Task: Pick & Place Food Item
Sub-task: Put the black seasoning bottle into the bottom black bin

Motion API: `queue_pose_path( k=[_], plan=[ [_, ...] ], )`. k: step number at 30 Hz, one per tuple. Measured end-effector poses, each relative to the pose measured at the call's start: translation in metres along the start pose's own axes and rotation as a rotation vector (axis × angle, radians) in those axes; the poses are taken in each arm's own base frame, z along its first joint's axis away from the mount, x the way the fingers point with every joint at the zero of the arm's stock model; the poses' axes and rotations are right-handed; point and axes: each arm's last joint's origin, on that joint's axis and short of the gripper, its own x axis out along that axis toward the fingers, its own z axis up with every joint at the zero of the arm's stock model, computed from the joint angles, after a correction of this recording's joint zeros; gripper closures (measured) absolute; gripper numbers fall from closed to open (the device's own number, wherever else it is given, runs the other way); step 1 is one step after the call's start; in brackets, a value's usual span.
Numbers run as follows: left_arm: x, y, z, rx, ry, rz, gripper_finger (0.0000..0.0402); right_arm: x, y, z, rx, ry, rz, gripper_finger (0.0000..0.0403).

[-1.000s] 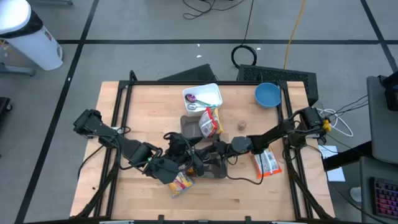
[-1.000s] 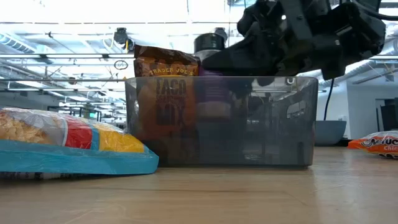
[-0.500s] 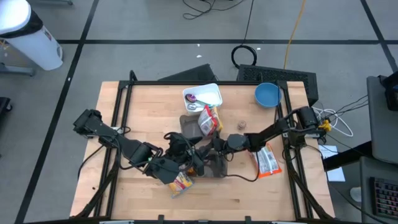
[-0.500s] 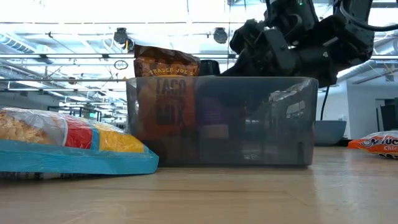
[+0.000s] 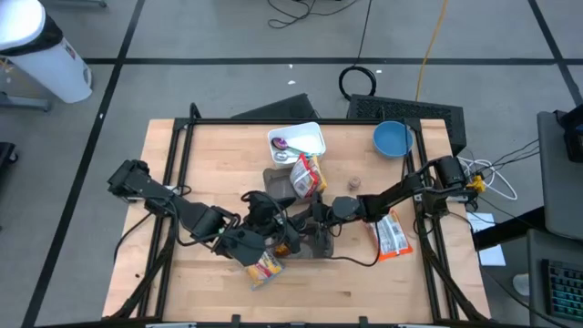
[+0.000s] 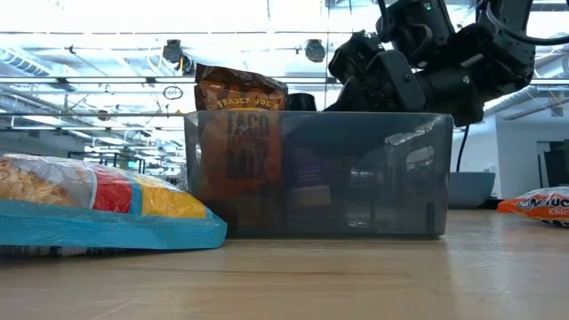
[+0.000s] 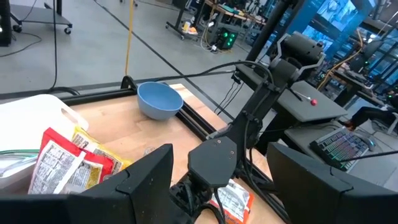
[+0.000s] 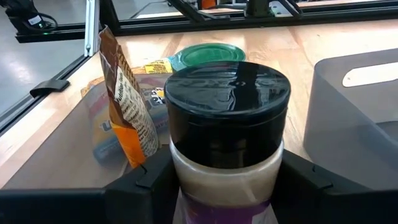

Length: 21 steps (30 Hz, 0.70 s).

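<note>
A jar with a black lid (image 8: 227, 93) and a white body stands upright inside the grey see-through bin (image 6: 382, 178). Its lid (image 6: 302, 100) shows at the bin's rim. My right gripper (image 8: 227, 186) reaches in from the table's right (image 5: 316, 226) and is opening around the jar. A brown and orange taco mix packet (image 6: 238, 133) leans on edge against the bin's wall, beside the jar (image 8: 127, 118). My left gripper (image 5: 278, 239) hangs open above the table, high over the bin, with nothing between its fingers (image 7: 137, 180). My right gripper has the jar's white body just below the lid (image 8: 180, 165) between its two fingers, one on each side. The fingers come nearly level from the table's right side. The jar stays upright with its lower part inside the bin; whether it stands on the bin's floor is hidden.
A chips bag (image 5: 264, 267) lies near the front. An orange snack packet (image 5: 392, 237) lies at the right. At the back are a blue bowl (image 5: 392, 138), a white tray (image 5: 314, 137), a red and yellow packet (image 5: 308, 178) and a second grey bin (image 8: 354, 112).
My right gripper has come down with the jar. The jar, held above the bin's rim a second ago, now sits down in the bin with its lid at rim height. It has stayed upright.
</note>
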Motion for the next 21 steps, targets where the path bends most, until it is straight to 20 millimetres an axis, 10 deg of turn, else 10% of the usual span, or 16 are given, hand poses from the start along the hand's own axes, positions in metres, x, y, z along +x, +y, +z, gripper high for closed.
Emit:
queue_pose_path(
  k=[21],
  plan=[
    [0.0001,-0.0001,-0.0002,0.001,0.001,-0.001,0.0135,0.0,0.0001,0.0001,0.001,-0.001,0.0,0.0154]
  ],
)
